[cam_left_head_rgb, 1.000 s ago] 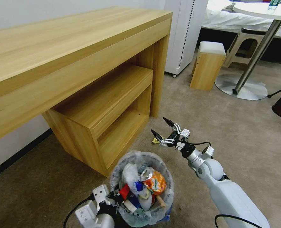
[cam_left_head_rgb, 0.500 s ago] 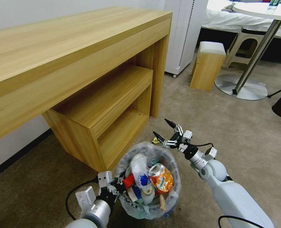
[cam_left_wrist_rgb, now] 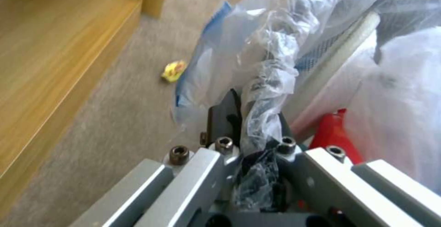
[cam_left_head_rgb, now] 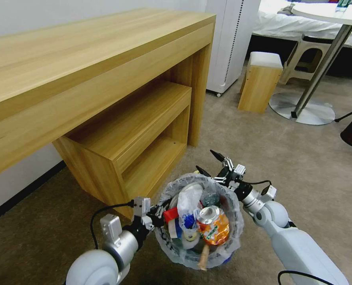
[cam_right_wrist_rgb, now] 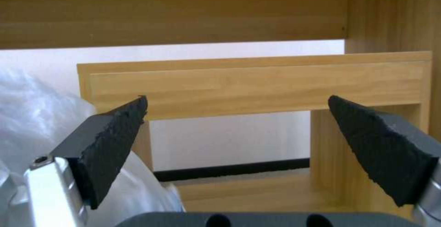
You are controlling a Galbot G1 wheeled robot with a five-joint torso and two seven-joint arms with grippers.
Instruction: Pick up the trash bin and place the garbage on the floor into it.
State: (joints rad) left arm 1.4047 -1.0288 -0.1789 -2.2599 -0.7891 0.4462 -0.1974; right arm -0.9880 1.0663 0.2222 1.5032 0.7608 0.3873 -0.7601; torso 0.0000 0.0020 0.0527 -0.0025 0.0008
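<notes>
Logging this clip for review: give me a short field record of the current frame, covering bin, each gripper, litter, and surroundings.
bin: blue bin with clear liner, full of litter, lifted and tilted toward the camera
left gripper: jaws shut on the bin's lined rim
right gripper: jaws open, empty, beside the bin's far rim
litter in bin: orange can, red cup, wooden stick
litter on floor: yellow wrapper on the carpet
surroundings: wooden desk with shelf unit under it

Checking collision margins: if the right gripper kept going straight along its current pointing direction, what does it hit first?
The open right gripper points at the light wooden desk's lower shelf unit. Its wrist view shows nothing between the fingers and that shelf, so it would probably meet the shelf's front edge first. Depth is unclear. The crinkly bag-lined blue trash bin sits beside that line.
</notes>
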